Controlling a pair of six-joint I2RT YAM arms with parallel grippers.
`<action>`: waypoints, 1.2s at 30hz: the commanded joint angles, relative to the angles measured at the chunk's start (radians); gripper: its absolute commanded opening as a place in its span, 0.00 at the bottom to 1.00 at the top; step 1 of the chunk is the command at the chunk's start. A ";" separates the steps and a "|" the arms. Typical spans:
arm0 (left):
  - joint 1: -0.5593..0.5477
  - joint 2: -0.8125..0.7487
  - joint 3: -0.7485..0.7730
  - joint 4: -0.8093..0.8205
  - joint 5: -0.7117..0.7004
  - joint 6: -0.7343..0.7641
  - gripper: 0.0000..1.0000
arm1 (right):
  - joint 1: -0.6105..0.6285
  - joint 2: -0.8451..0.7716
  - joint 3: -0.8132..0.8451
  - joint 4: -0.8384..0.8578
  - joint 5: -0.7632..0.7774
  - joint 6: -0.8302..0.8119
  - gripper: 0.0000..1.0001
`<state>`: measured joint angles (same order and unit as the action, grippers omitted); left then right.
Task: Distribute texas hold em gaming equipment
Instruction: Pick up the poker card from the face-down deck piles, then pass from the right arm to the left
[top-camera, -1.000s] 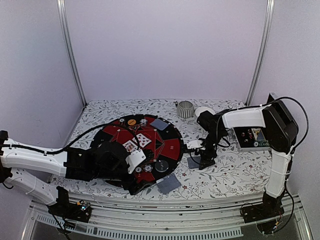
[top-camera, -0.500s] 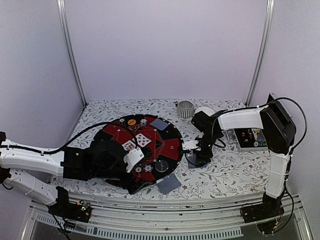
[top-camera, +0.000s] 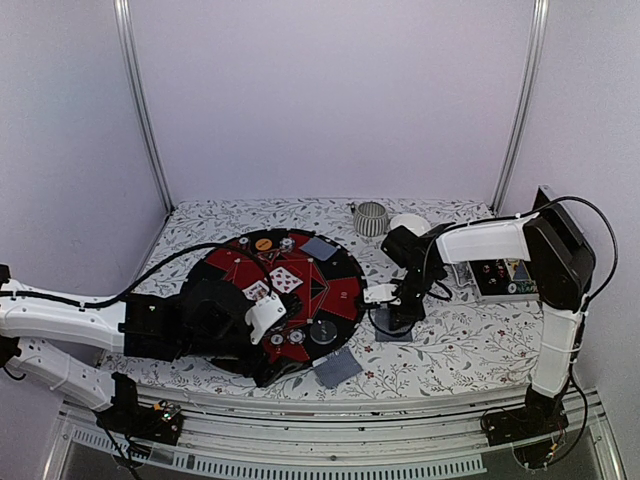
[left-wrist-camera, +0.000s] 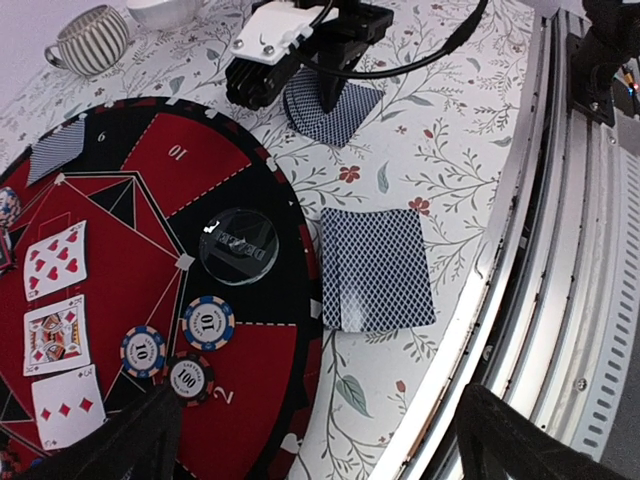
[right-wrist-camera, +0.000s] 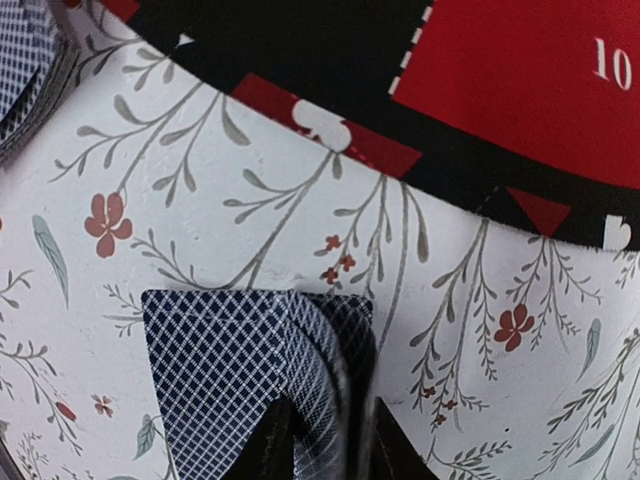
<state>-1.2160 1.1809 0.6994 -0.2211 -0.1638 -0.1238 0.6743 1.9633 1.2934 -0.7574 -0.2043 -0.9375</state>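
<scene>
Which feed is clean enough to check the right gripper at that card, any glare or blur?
Right wrist: the card shows a crisp pattern; the fingers of the right gripper are dark and soft at the bottom edge. Left wrist: sheen on the near face-down card, left gripper blurred at the bottom corners. Top external: even light, no glare, everything small.

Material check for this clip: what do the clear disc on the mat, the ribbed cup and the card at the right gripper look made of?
The clear disc: transparent glossy plastic, probably acrylic; the mat shows through it. The ribbed cup: likely glazed ceramic, hard moulded ribs, slight sheen. The card: thin coated card stock; it bows between the right gripper fingers without creasing.
</scene>
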 joint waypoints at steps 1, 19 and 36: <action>0.010 -0.023 -0.009 -0.009 -0.008 0.003 0.98 | 0.012 -0.001 -0.040 -0.037 -0.001 0.026 0.18; 0.011 -0.030 -0.015 0.036 -0.010 0.001 0.97 | 0.018 -0.287 -0.045 0.046 -0.096 0.070 0.02; -0.005 -0.140 -0.110 0.338 -0.019 -0.003 0.74 | 0.386 -0.362 0.016 0.229 -0.256 0.214 0.02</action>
<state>-1.2163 1.0805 0.6277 -0.0265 -0.1696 -0.1291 0.9710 1.6135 1.2728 -0.6197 -0.3901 -0.7914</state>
